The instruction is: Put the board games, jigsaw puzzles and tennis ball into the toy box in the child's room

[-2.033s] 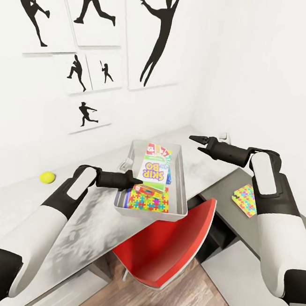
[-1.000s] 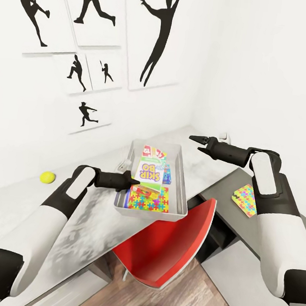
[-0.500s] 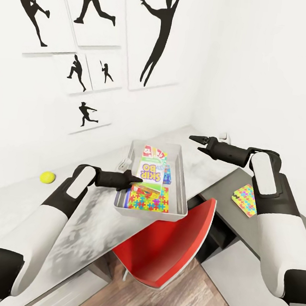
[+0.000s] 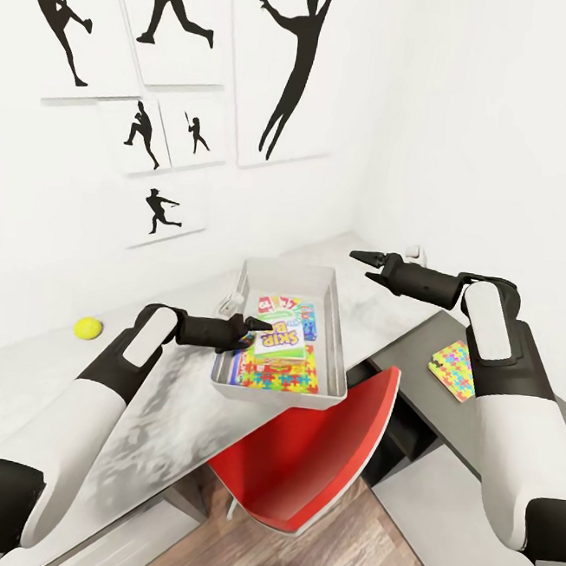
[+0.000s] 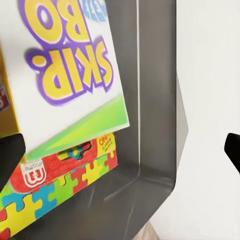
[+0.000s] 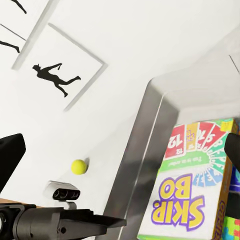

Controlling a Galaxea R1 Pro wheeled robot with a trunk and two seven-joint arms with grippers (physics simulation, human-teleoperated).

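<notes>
Left tool [image 4: 257,324], fingers spread, hovers over the white SKIP-BO game box [image 4: 279,338] lying in the pale grey plastic bin [image 4: 338,324]; the small yellow-green ball [image 4: 87,327] is on the table, left of the bin.

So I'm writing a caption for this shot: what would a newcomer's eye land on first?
Probably the toy box on the table, packed with colour: the SKIP-BO box lies on top of a jigsaw puzzle, with the left gripper at its edge. Next, the red chair tucked under the table, and the black silhouette pictures on the white wall. The tennis ball sits alone on the table, left of the box.
</notes>
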